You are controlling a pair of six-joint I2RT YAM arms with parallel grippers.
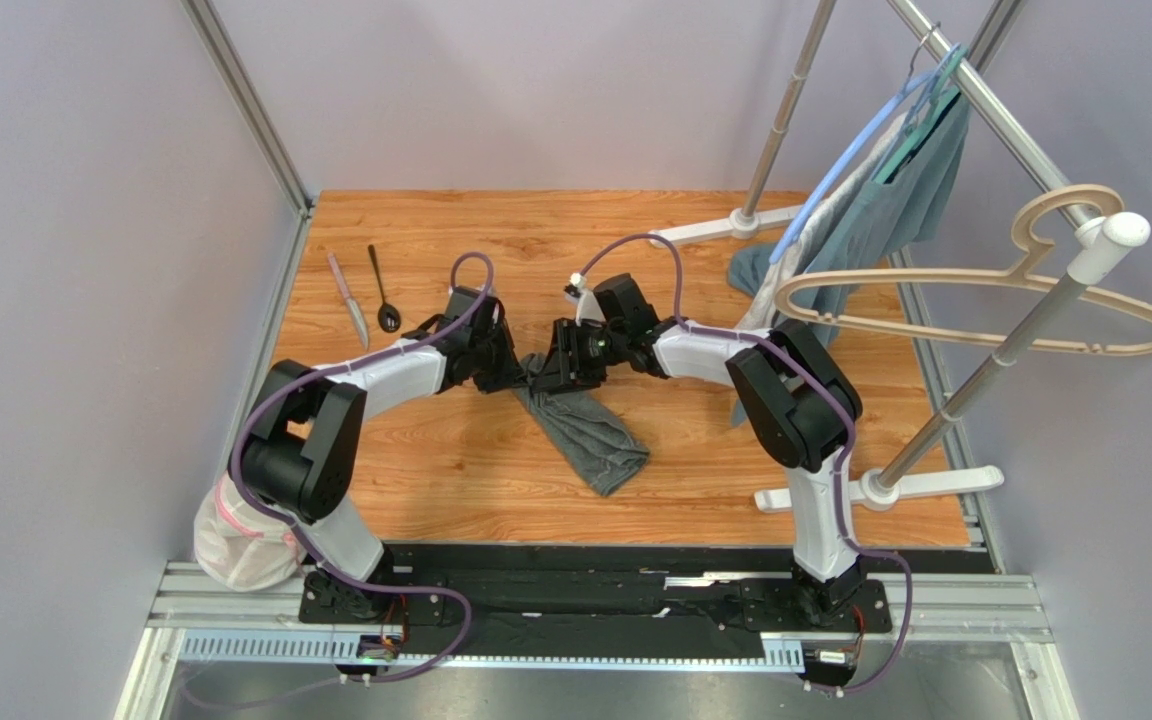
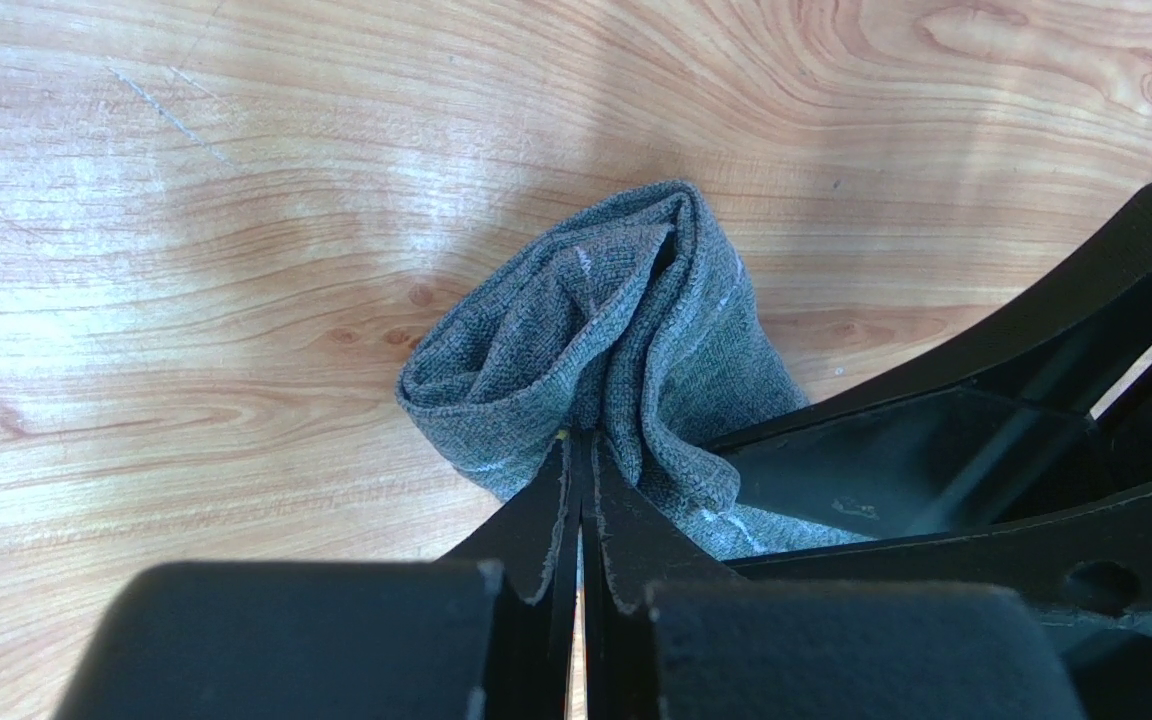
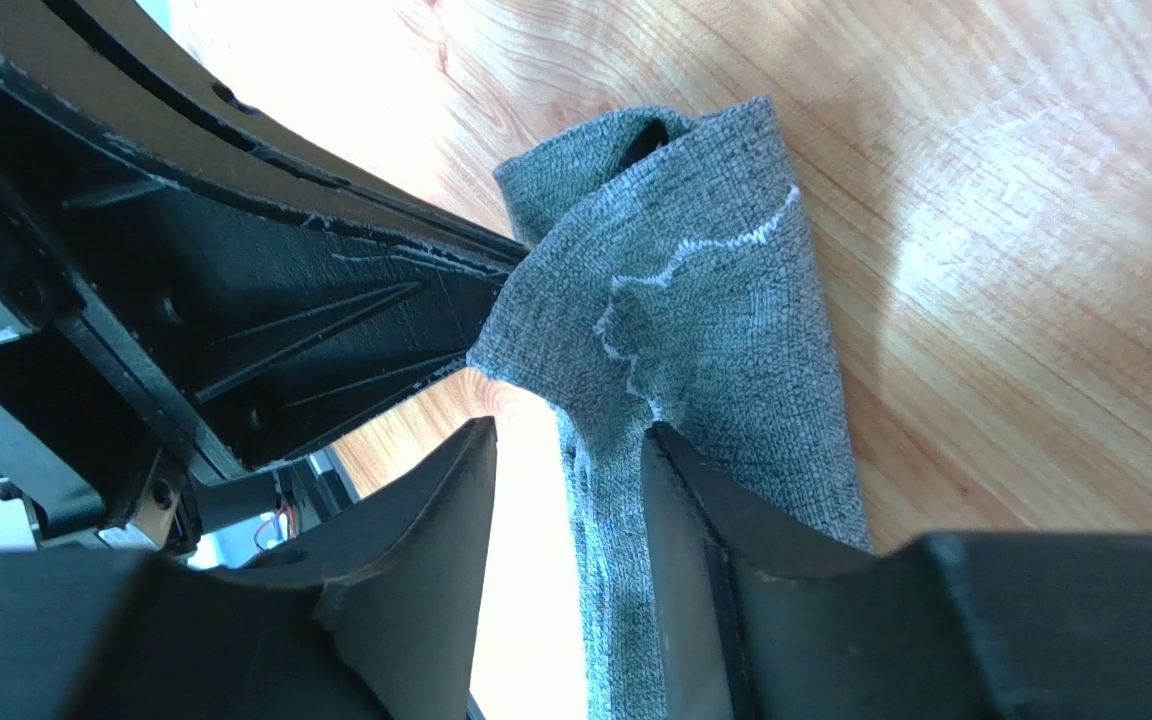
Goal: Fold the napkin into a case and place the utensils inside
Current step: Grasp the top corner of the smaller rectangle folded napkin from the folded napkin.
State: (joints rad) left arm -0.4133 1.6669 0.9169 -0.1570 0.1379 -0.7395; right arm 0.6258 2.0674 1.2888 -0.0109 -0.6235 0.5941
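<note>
The dark grey napkin [image 1: 585, 428] is bunched at mid-table, its far end lifted between my two grippers and the rest trailing toward the near right. My left gripper [image 1: 519, 366] is shut on a crumpled fold of the napkin [image 2: 597, 330]; its jaws meet at the cloth [image 2: 582, 446]. My right gripper [image 1: 564, 357] faces it, open, its jaws [image 3: 570, 435] astride the napkin [image 3: 702, 300], which lies against one finger. The silver-grey knife [image 1: 348, 300] and black spoon [image 1: 384, 288] lie side by side at the far left.
A garment rack stands on the right with a teal-grey garment [image 1: 898, 195] and a beige hanger [image 1: 1018, 300]; its white base feet [image 1: 898, 483] rest on the table. A pale mesh bag [image 1: 237, 540] sits by the left arm's base.
</note>
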